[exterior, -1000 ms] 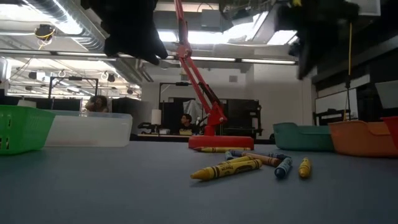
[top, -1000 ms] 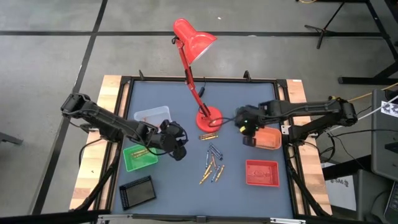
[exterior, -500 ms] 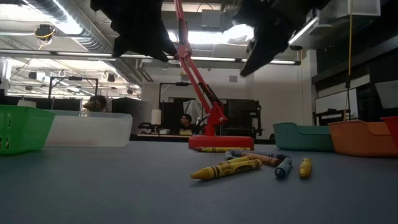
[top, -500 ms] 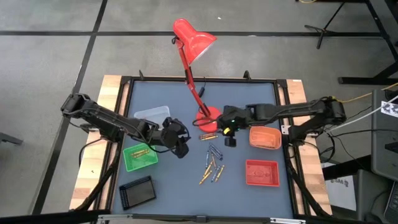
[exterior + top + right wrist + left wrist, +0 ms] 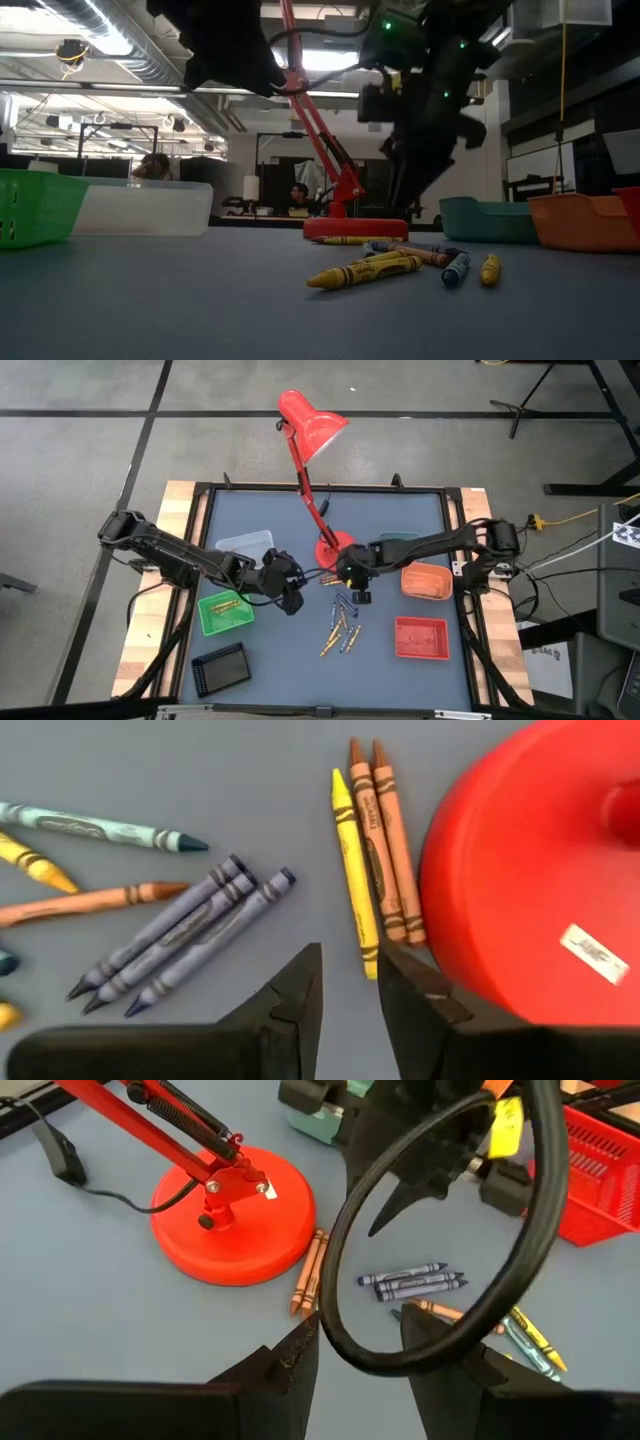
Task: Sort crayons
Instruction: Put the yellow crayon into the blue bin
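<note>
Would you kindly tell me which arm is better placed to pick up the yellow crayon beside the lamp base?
Right: its gripper hangs open directly over the yellow crayon; the left gripper sits farther off.

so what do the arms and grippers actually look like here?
Both arms are dark, nearly black, with jointed segments. The left gripper has two dark wedge-shaped fingers. The right gripper has the same pointed dark fingers. A thick black cable loops off the right arm, which also shows small green lights and a yellow label.

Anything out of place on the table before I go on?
Yes: three crayons, one yellow and two orange, lie right against the lamp base, apart from the main crayon scatter, so the base crowds any grasp there.
</note>
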Robot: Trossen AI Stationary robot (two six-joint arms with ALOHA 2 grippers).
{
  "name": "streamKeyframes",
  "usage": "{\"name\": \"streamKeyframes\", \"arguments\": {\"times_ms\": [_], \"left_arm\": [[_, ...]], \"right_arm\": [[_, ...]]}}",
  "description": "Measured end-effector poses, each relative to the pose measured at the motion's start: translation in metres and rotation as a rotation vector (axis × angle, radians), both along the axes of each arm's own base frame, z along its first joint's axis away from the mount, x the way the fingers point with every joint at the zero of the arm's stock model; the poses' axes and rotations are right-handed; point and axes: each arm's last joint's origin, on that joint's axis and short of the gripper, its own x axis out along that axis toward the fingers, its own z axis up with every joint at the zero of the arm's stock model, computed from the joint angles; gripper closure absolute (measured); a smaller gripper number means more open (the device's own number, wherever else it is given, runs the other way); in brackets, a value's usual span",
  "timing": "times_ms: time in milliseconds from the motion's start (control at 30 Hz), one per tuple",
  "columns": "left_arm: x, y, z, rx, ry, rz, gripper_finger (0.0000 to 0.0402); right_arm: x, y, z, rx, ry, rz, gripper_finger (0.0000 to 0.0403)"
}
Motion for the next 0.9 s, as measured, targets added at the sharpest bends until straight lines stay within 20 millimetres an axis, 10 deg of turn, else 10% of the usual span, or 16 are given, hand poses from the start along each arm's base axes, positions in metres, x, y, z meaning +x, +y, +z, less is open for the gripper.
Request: {"name": "streamKeyframes", "arguments": {"times_ms": [900], "left_arm": [[0.0, 0.0, 0.001, -0.002, -0.006, 0.0, 0.0274]], "right_arm": [[0.014, -0.001, -0.034, -0.026, 0.028, -0.011, 0.0306]]}}
